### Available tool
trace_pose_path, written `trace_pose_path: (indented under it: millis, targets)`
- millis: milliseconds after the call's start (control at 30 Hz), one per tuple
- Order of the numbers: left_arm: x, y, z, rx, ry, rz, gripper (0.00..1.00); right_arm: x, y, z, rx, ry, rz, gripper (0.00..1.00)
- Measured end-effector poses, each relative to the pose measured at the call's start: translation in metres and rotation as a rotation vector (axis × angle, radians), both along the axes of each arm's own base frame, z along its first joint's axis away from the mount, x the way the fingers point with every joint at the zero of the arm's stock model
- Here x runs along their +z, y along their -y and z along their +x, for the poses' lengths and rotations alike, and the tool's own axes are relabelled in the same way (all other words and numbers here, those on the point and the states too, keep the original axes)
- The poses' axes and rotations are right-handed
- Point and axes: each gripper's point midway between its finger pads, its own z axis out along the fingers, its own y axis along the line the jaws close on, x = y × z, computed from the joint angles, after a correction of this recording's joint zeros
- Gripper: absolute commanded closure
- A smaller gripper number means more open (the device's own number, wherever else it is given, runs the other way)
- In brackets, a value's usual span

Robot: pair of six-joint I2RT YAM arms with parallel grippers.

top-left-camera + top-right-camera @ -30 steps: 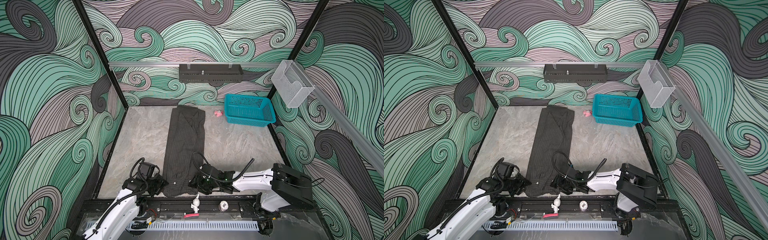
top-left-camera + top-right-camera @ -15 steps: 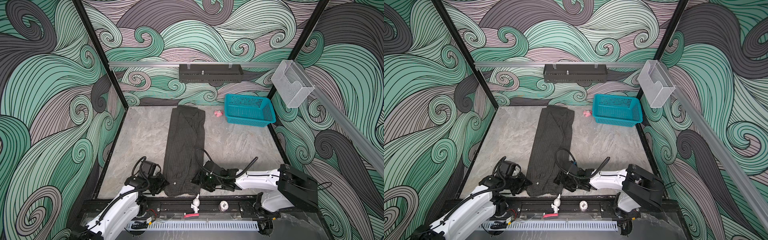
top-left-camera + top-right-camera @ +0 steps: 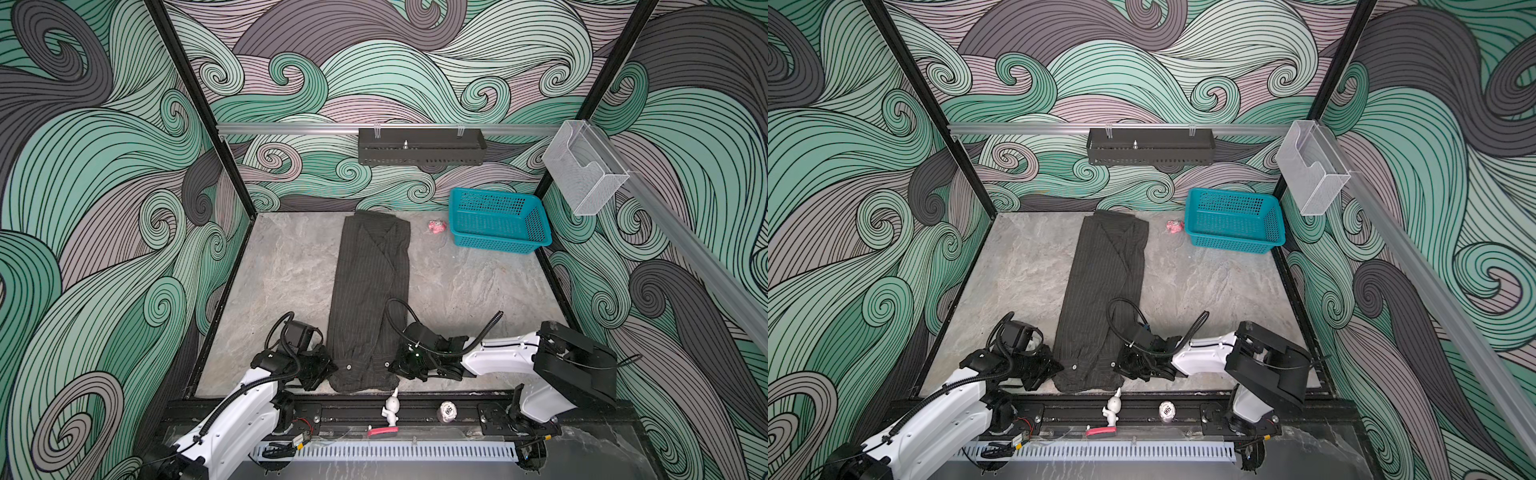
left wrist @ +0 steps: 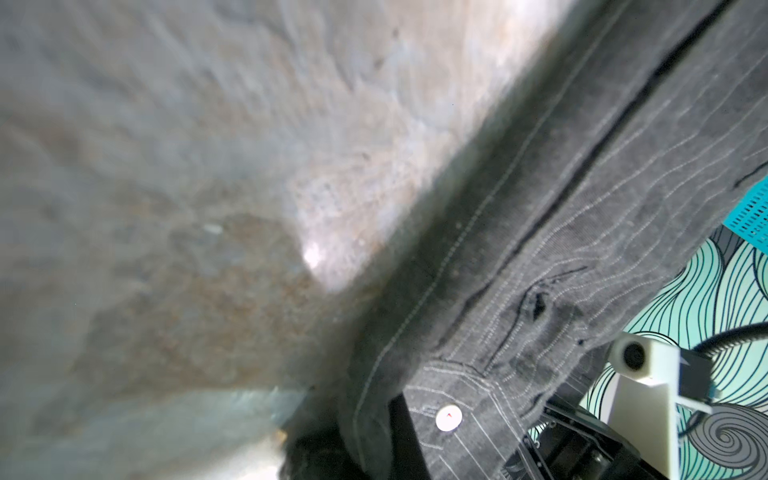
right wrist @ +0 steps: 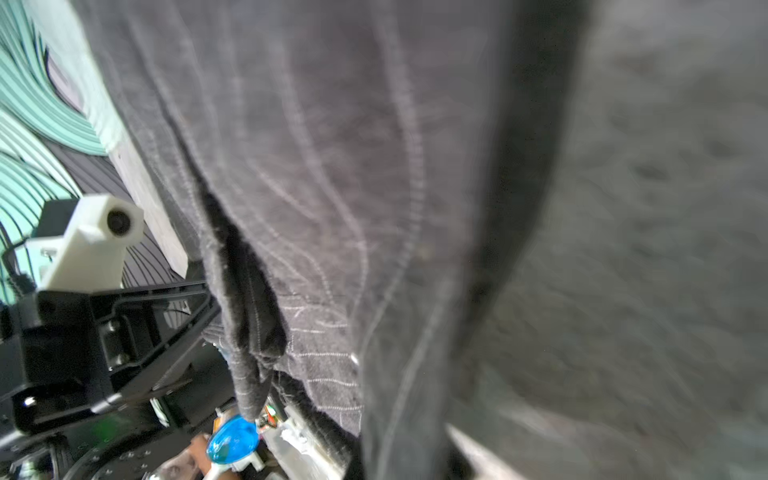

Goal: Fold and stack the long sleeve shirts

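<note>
**Now both near corners look pinched, with the shirt stretching straight away**

Here the shirt (image 3: 370, 291) lies flat on the bench (image 3: 286, 266) as one long narrow strip, its sides already folded in. Its long axis runs from the near edge of the bench toward the back wall, where the far end stops just short of the wall. A teal basket (image 3: 498, 224) sits well apart, in the far right corner.

The left end effector (image 3: 324, 368) sits low at the near left corner of the strip. The right end effector (image 3: 399, 365) sits at the near right corner. Each is closed almost completely. In both wrist views the striped cloth (image 4: 519, 291) runs right down to the fingers, so each seems to be gripping a thin edge of fabric, though the contact itself is blurred (image 5: 332, 208).

The relation that matters is simple: nearly the whole length of the shirt lies ahead of both end effectors, away from the robot. Each arm is beside its own corner, so neither is nearer. The next fold most likely calls for both arms to carry the near end forward together, level, along that axis. Uneven travel could skew the fold.
</note>
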Motion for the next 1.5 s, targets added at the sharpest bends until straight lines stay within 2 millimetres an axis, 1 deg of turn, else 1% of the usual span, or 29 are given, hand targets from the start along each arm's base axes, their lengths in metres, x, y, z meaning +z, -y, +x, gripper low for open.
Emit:
trace_pose_path:
  millis: [100, 267, 333, 400, 500, 600, 667, 733, 800, 933, 1100, 1200, 1300, 1367, 1500]
  targets:
    - [0.012, 0.007, 0.000, -0.042, 0.026, -0.010, 1.00, 0.016, 0.004, -0.002, 0.013, 0.010, -0.003, 1.00]
    - [0.042, 0.027, -0.002, -0.124, 0.098, -0.055, 1.00, 0.058, 0.007, -0.005, 0.040, 0.040, 0.033, 1.00]
    - [0.052, 0.032, -0.002, -0.138, 0.111, -0.068, 1.00, 0.069, 0.009, -0.007, 0.046, 0.039, 0.044, 1.00]
    - [0.065, 0.036, 0.003, -0.139, 0.130, -0.079, 1.00, 0.076, 0.012, -0.008, 0.048, 0.026, 0.048, 1.00]
    - [0.091, 0.044, 0.017, -0.138, 0.171, -0.094, 1.00, 0.080, 0.021, -0.002, 0.024, -0.002, 0.048, 1.00]
    - [0.116, 0.053, 0.035, -0.133, 0.213, -0.103, 1.00, 0.083, 0.029, 0.011, -0.018, -0.029, 0.056, 1.00]
    - [0.126, 0.059, 0.049, -0.126, 0.237, -0.100, 1.00, 0.088, 0.033, 0.021, -0.042, -0.043, 0.065, 0.99]
    - [0.131, 0.062, 0.060, -0.122, 0.253, -0.091, 1.00, 0.097, 0.033, 0.032, -0.059, -0.053, 0.081, 0.98]
    - [0.135, 0.064, 0.071, -0.113, 0.259, -0.087, 1.00, 0.108, 0.031, 0.045, -0.077, -0.064, 0.095, 0.96]
    - [0.140, 0.061, 0.101, -0.074, 0.263, -0.067, 1.00, 0.123, 0.031, 0.075, -0.117, -0.097, 0.107, 0.93]
    - [0.150, 0.052, 0.142, -0.030, 0.274, -0.067, 1.00, 0.125, 0.038, 0.110, -0.178, -0.154, 0.115, 0.90]
    - [0.154, 0.052, 0.169, -0.025, 0.271, -0.083, 1.00, 0.123, 0.038, 0.131, -0.199, -0.189, 0.116, 0.90]
    - [0.147, 0.058, 0.194, -0.044, 0.239, -0.102, 1.00, 0.118, 0.033, 0.153, -0.200, -0.217, 0.120, 0.90]
    - [0.132, 0.062, 0.209, -0.051, 0.209, -0.108, 1.00, 0.113, 0.029, 0.168, -0.195, -0.235, 0.124, 0.90]
    - [0.106, 0.059, 0.221, -0.044, 0.147, -0.099, 1.00, 0.098, 0.024, 0.190, -0.191, -0.270, 0.122, 0.91]
